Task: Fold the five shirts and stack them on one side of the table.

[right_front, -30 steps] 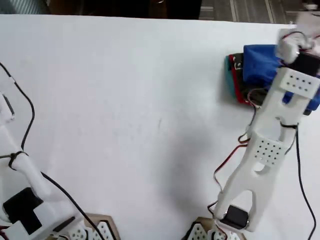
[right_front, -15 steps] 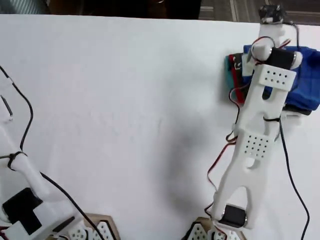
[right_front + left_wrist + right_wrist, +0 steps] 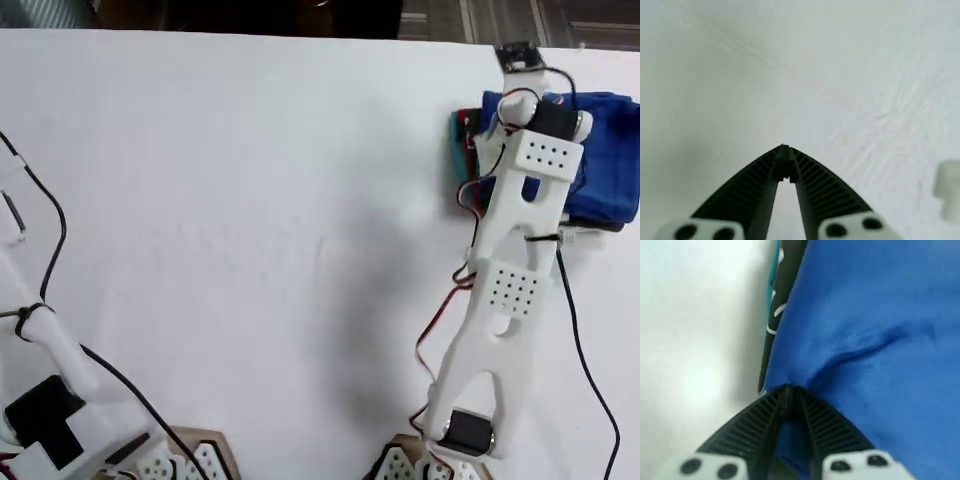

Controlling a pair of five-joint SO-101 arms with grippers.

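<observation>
Jaws of the right gripper [image 3: 787, 392] are seen shut, nothing visibly pinched, having been swung inward across the stack [image 3: 463, 150]. The blue shirt [image 3: 880, 340] is laid flat under and beyond their tips, so stacking is judged nearly done. The left gripper [image 3: 785, 172] is shut and empty.

No text, label, number or sign can be read. A few white marks are seen on the edge of the black shirt [image 3: 787, 280], lying under the blue shirt [image 3: 880, 340], but no letters can be made out in them.
</observation>
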